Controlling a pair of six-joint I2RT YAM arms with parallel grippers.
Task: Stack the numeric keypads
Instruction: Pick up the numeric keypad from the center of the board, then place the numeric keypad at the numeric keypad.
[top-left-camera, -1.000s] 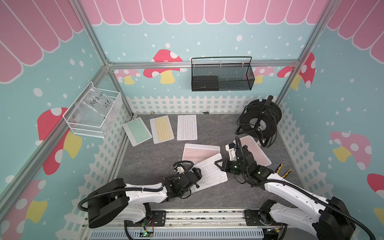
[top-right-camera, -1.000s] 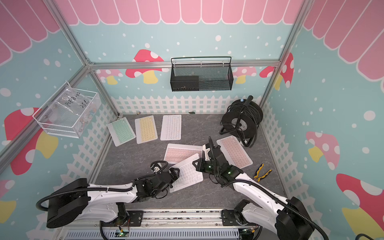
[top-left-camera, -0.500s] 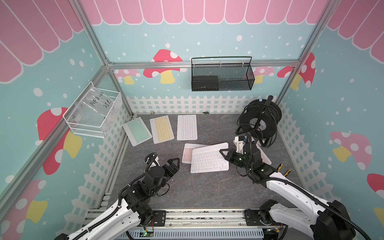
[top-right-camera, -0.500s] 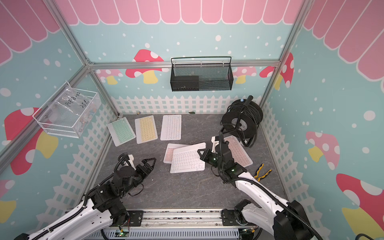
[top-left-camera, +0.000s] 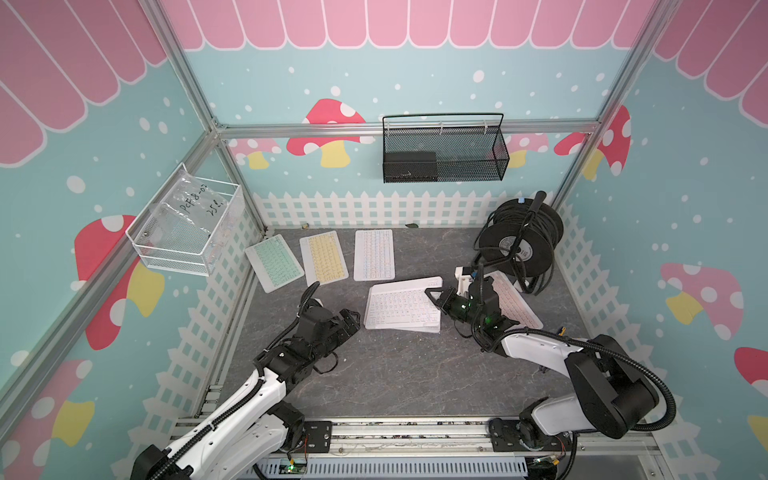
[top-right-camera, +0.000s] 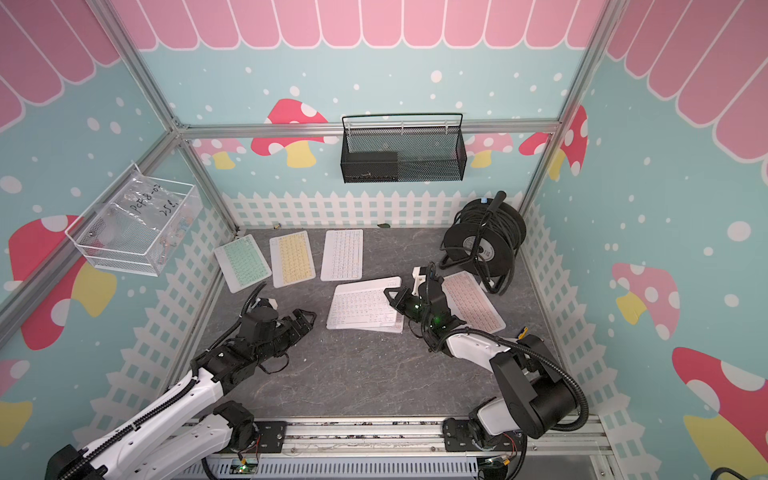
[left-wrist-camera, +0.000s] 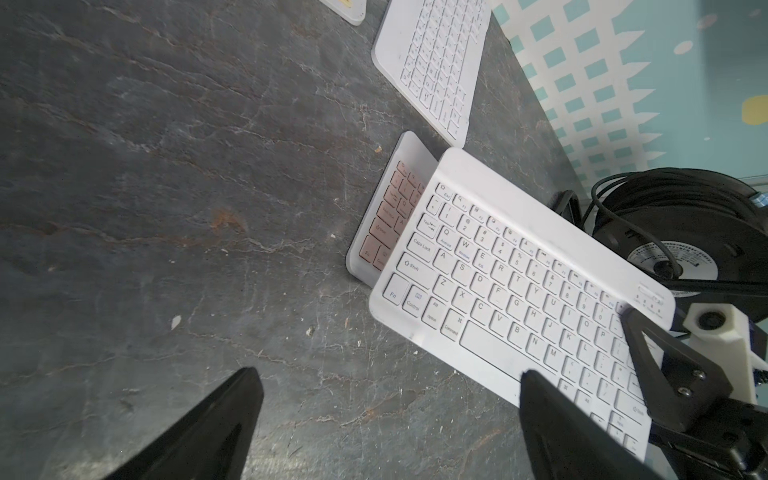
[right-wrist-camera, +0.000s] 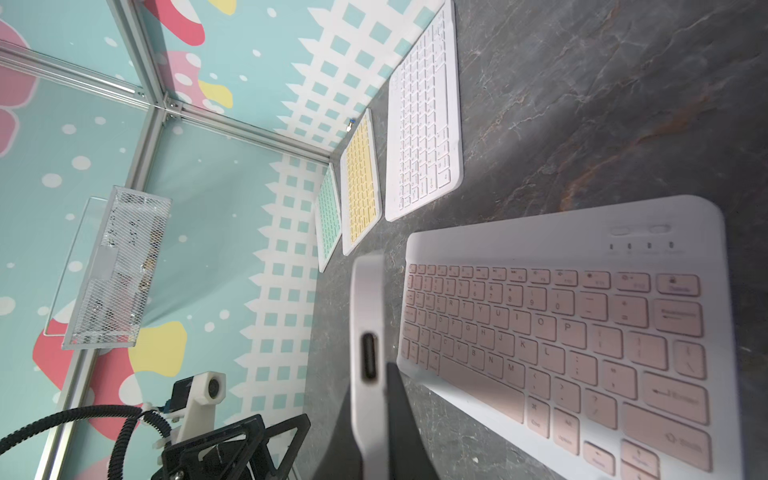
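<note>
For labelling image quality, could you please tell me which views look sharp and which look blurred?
Left wrist: white keypad legends crisp; left gripper dark and soft-edged. Right wrist: pink keypad hazy, legends faint. Both top views: evenly lit, soft shadows.

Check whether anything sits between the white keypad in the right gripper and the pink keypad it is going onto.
Nothing visible does. The right gripper, shut on the white keypad, has it lying over the pink keypad, skewed, with only the pink one's end showing.
</note>
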